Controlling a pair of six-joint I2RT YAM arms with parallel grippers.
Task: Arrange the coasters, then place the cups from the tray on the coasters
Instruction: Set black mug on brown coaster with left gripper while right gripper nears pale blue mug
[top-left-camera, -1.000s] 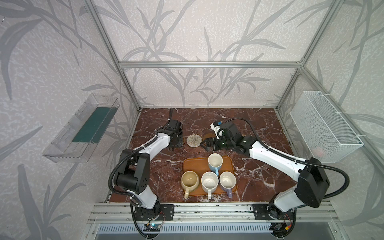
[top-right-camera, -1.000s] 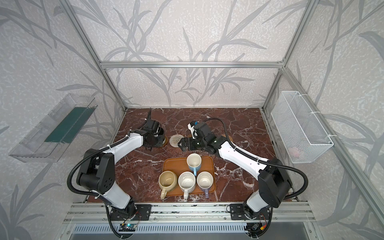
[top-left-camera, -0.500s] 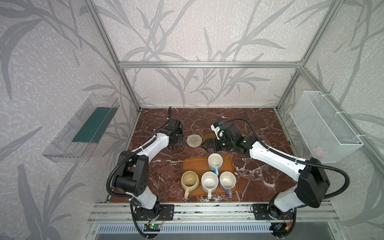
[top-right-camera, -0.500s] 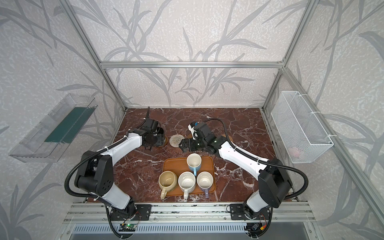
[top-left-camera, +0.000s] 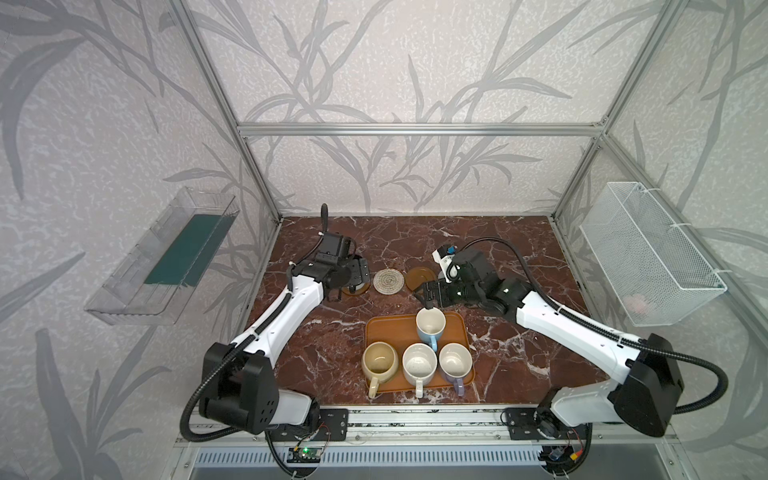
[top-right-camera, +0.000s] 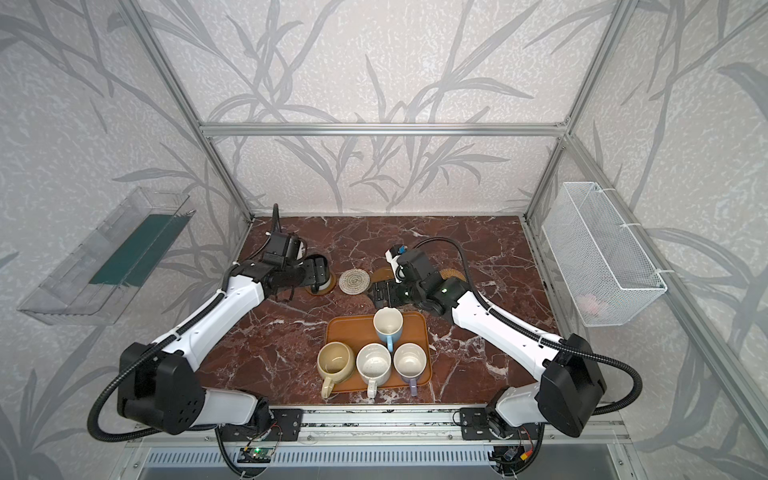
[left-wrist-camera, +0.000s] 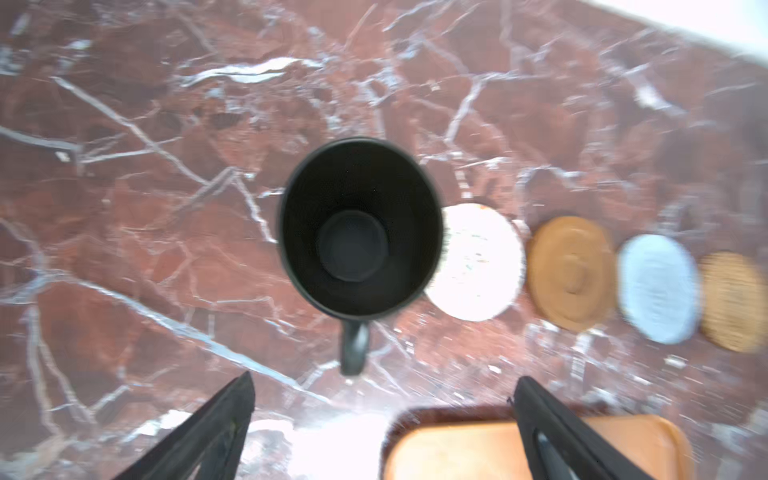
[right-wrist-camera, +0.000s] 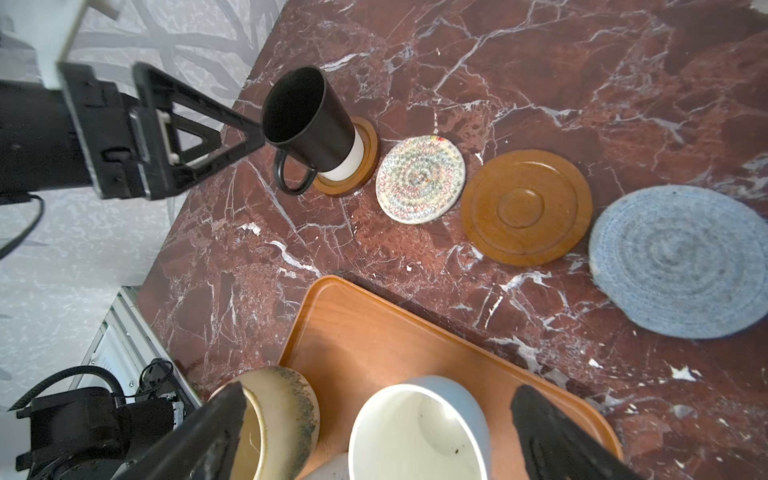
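Five coasters lie in a row on the marble table (top-left-camera: 498, 249): left brown coaster (right-wrist-camera: 365, 166), cream coaster (right-wrist-camera: 419, 179), middle brown coaster (right-wrist-camera: 525, 207), blue coaster (right-wrist-camera: 681, 259) and tan coaster (left-wrist-camera: 733, 301). A black mug (right-wrist-camera: 307, 120) stands upright on the left brown coaster. The left gripper (left-wrist-camera: 384, 378) sits close to the mug's handle, jaws spread wide, holding nothing. Nearer the robot, an orange tray (right-wrist-camera: 353, 332) holds four mugs. The blue mug (top-left-camera: 431, 324) is at its far edge. The yellow mug (top-left-camera: 379, 361), speckled mug (top-left-camera: 419, 363) and lavender mug (top-left-camera: 455, 361) stand in a row on its near side. The right gripper (right-wrist-camera: 380, 391) hangs at the blue mug's far rim, jaws spread wide to either side, gripping nothing.
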